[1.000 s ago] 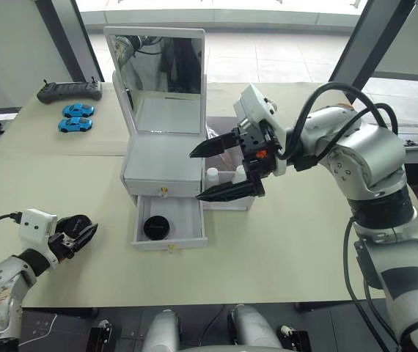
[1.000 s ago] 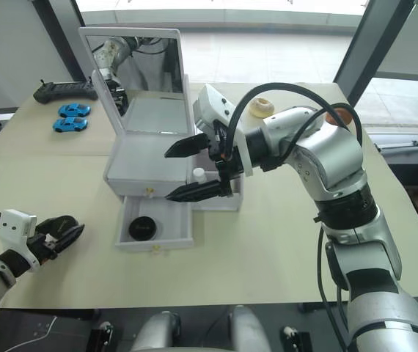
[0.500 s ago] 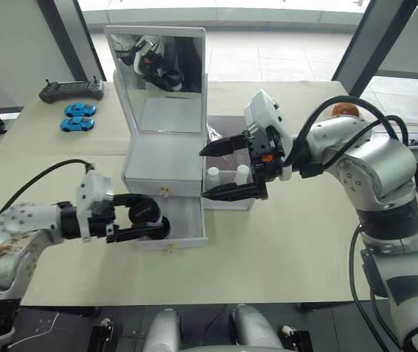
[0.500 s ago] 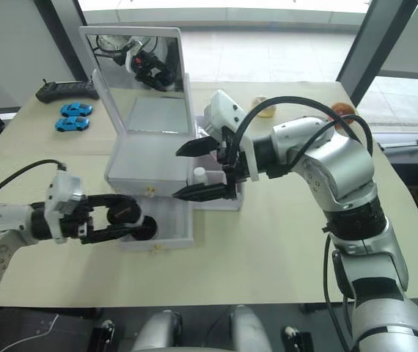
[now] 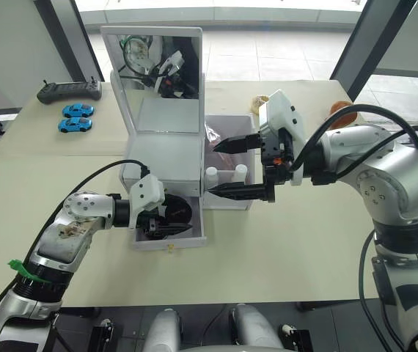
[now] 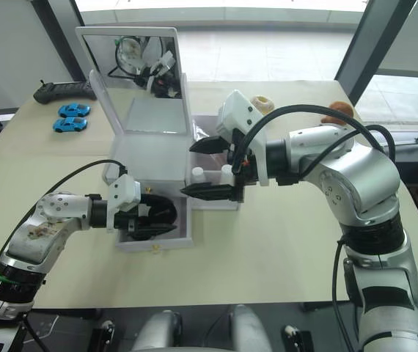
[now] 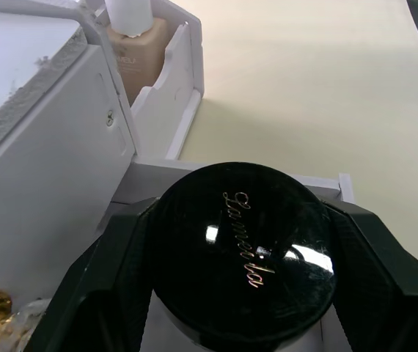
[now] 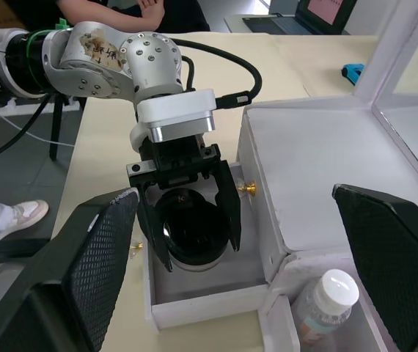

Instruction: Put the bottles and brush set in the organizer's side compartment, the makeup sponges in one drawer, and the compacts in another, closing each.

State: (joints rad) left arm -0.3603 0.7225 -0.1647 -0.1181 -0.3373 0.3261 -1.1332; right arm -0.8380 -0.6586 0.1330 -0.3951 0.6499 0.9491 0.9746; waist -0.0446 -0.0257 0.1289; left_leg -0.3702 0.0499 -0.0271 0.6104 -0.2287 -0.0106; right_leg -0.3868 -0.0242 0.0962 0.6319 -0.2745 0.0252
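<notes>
One compact (image 7: 247, 253): inside open lower drawer (image 5: 194, 233) of organizer (image 5: 163, 158).
Left claw (image 5: 166, 217): fingers clasping the other compact.
Right claw (image 5: 232, 166): spread wide, empty, above side compartment (image 5: 247, 123), 3 o'clock of drawers.
Bottles (image 5: 241, 173): standing in side compartment.

Two compacts (image 7: 246, 253), two bottles (image 5: 226, 174), two toy cars (image 5: 72, 117)

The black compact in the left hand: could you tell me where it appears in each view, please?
Left eye view: compact over the open lower drawer, between the left hand's fingers.
Right eye view: same place, left of the bottles.
Left wrist view: centre, flanked by both fingers.
Right wrist view: below the left hand's white housing.
Shared landmark: the drawer's gold knob.
</notes>
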